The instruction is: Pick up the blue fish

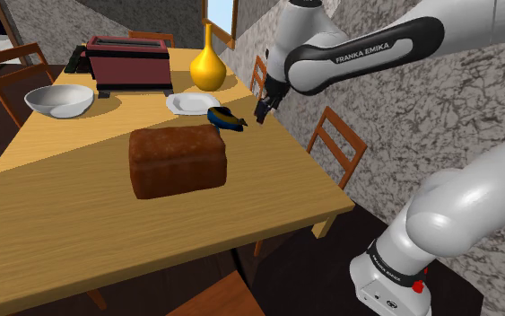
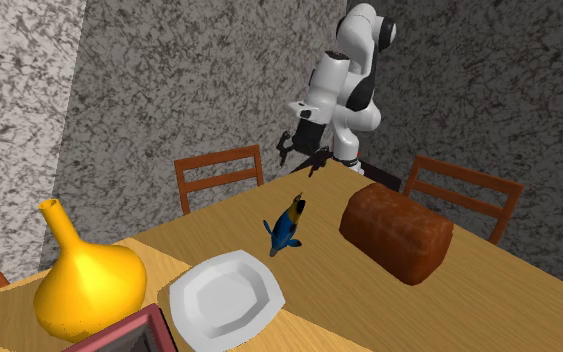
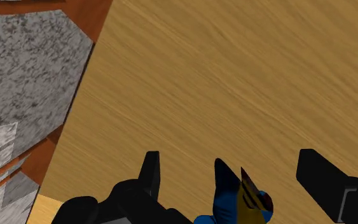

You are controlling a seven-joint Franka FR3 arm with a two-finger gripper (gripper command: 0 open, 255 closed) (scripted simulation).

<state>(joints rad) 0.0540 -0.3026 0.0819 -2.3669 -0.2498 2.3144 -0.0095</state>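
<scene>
Blue fish [image 3: 231,194] on wooden table [image 3: 234,76], between wide-open fingers [image 3: 149,170], untouched, near white plate [image 1: 187,103]

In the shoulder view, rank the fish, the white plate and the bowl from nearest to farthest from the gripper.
1. The fish, just left of the gripper.
2. The plate, left of the fish.
3. The bowl, far left.

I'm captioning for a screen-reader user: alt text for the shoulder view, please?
The white arm's black pincer hovers just right of a blue-and-yellow fish lying on a wooden table. Nearby sit a brown loaf, white plate and yellow vase.
</scene>
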